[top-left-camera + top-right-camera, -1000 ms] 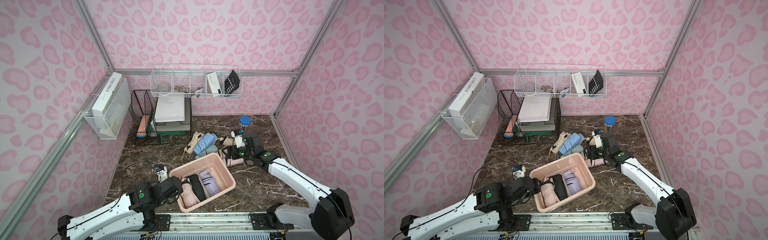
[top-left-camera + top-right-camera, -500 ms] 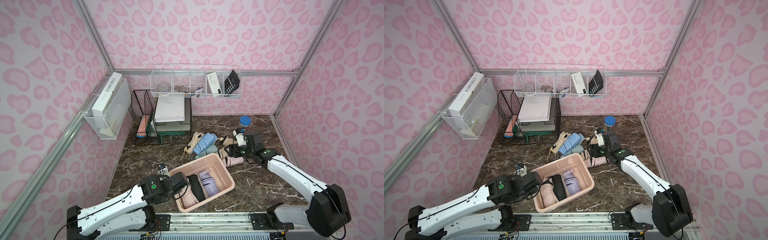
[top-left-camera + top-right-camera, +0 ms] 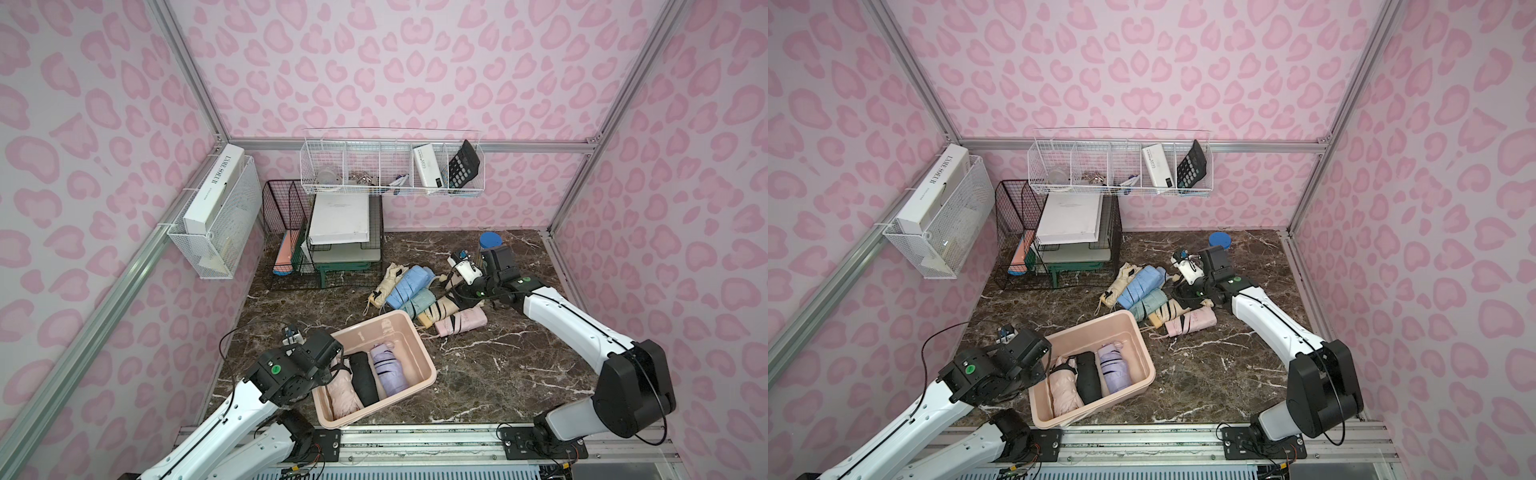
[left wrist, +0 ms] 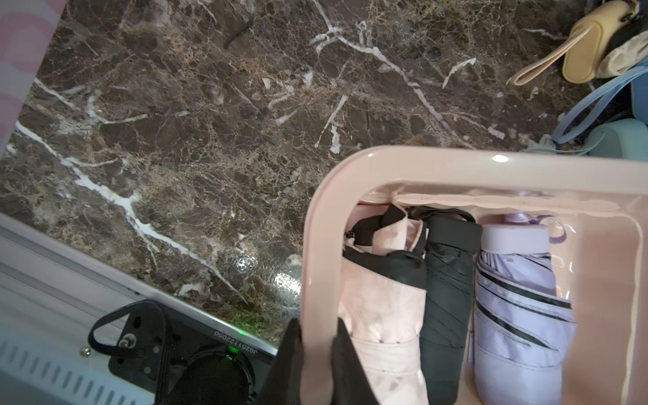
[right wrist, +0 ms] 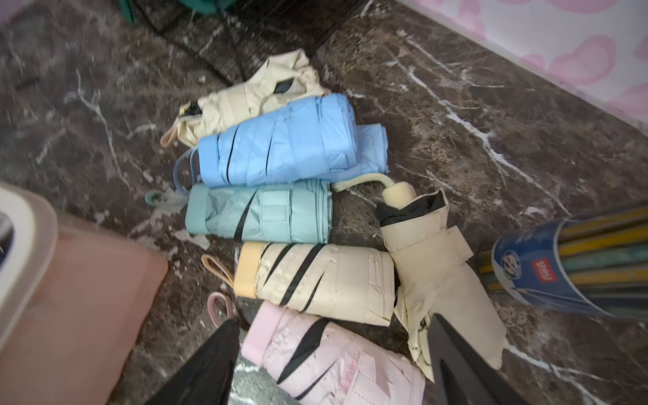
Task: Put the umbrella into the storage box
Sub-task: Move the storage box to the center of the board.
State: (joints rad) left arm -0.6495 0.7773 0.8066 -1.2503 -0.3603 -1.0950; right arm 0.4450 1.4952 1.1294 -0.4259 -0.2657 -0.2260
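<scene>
- Closing in from beside the storage box (image 3: 386, 332), the left arm has clamped its left pincer (image 4: 317, 326) on the box's near left rim within the past second. One finger now sits outside the wall and one inside.
- Over the same second the right arm has drawn slightly back from the box, over the loose pile. Its right pincer (image 5: 331, 326) stands wide and holds nothing.
- Three folded umbrellas already lie side by side in the box: pale pink (image 3: 343, 390), black (image 3: 365, 378) and lilac (image 3: 388, 370).
- Several more lie on the marble tabletop (image 3: 498, 365), just past the box's far right corner.
- The pink umbrella (image 5: 333, 361) is among the nearest to the box, with its wrist loop pointing back toward it and its long axis running away from it.
- That umbrella lies directly below the open right pincer, which is clearly the nearer one, since the left is holding the box.
- In the right wrist view the fingers seem to bracket the umbrella's ends rather than its flanks, so a wrist turn may be needed before a clean grip.
</scene>
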